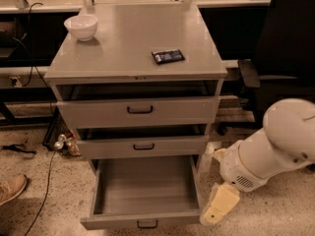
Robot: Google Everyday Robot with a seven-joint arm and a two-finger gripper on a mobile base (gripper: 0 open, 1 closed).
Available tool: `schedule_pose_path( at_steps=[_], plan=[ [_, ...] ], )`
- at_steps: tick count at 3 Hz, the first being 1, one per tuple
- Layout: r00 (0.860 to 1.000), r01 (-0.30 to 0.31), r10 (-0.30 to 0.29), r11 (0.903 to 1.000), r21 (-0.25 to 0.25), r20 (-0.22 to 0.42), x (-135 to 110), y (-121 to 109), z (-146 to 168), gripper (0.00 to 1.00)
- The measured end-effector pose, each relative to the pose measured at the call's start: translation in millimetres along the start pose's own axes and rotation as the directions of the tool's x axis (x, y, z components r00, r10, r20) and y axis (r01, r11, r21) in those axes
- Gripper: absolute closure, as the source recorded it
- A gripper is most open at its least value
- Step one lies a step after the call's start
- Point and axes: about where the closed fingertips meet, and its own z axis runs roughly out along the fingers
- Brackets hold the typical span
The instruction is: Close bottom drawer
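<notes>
Plainly, the bottom drawer (147, 187) is pulled far out of the grey cabinet (216, 90). Its box is bare inside, and its front sits low in view with a small dark handle (147, 224) at the centre. The pincer (219, 209) hangs just beside the drawer's right front corner, outside it and close to the floor (275, 215). I see a pale yellowish piece pointing down, and I cannot tell whether it touches the drawer, but the pincer is wide open. It holds nothing that I can see. The white arm (275, 144) bulks up behind it to the right.

Above, the middle drawer (142, 146) and the top drawer (140, 111) each stand out a little from the frame. On the tabletop (133, 36) a white bowl (81, 27) sits at the far left corner, and a dark flat packet (168, 56) lies right of the middle, well apart from the bowl. A black chair (290, 43) stands right of the cabinet, and a tan shoe (11, 188) shows at the left edge.
</notes>
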Motion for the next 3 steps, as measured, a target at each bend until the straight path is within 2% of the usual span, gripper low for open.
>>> schedule_pose_path(
  at_steps=[2, 3],
  plan=[
    [0.993, -0.012, 0.026, 0.9925, -0.122, 0.115, 2.8, -20.8, 133.7, 0.00],
    [0.988, -0.003, 0.033, 0.9792, -0.203, 0.149, -5.8, -19.3, 193.4, 0.00]
  ],
)
